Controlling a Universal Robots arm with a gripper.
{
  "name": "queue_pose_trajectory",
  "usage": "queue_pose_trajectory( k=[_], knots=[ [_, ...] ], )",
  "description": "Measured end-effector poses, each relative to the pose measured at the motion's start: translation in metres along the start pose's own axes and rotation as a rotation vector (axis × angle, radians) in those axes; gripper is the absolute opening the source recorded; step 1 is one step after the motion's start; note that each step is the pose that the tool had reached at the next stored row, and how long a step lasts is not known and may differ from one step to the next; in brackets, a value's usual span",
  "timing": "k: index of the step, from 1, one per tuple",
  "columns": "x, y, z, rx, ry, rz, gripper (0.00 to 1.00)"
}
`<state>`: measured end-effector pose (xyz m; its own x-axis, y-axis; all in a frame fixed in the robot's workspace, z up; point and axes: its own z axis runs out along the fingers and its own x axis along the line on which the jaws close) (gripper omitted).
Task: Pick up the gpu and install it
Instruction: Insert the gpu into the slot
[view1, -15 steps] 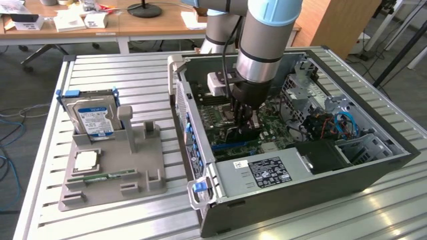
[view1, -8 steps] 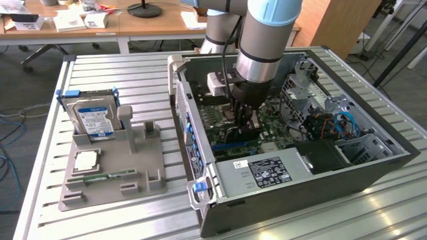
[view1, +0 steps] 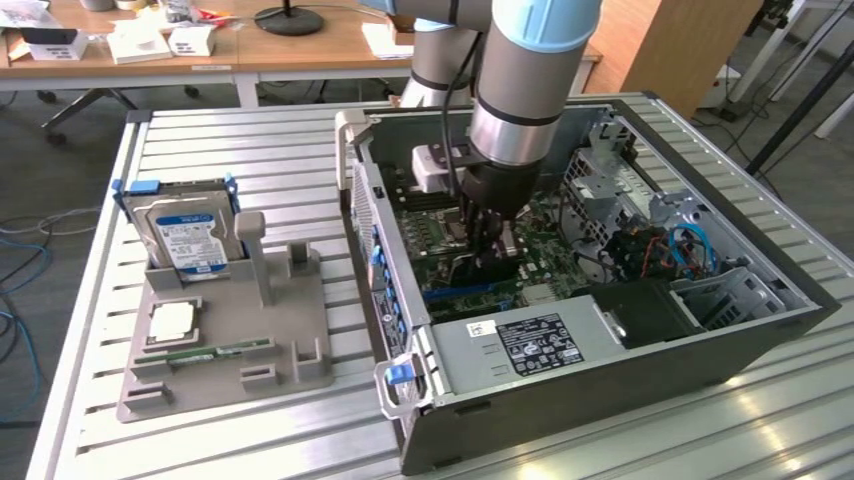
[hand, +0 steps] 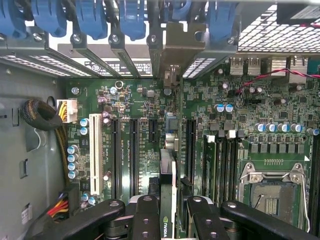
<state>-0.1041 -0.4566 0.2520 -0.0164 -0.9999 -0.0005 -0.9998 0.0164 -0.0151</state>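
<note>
My gripper (view1: 487, 235) reaches down into the open computer case (view1: 400, 300), over the green motherboard (view1: 541, 250). It is shut on the gpu (view1: 489, 262), a thin dark card held on edge. In the wrist view the gpu (hand: 169, 165) runs edge-on from between my black fingers (hand: 145, 217) toward the case's rear slots. Its metal bracket (hand: 177, 47) lies among the slot openings. The card is in line with the long black expansion slots (hand: 134, 155) on the motherboard (hand: 240, 100). I cannot tell whether its edge is seated in a slot.
A grey parts holder (view1: 287, 330) at the exterior view's left carries a blue-labelled hard drive (view1: 187, 235), a processor (view1: 174, 322) and a memory stick (view1: 207, 352). Inside the case are the power supply (view1: 527, 345), drive cages (view1: 607, 175), blue slot latches (hand: 90, 17) and the processor socket (hand: 272, 192).
</note>
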Motion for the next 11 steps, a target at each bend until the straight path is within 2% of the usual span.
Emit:
queue_pose_trajectory(
  k=[4,11],
  knots=[
    [-0.0001,0.0014,0.0,0.0036,0.0,0.0,0.26],
    [-0.001,0.0018,0.0,0.004,0.0,0.0,0.26]
  ],
)
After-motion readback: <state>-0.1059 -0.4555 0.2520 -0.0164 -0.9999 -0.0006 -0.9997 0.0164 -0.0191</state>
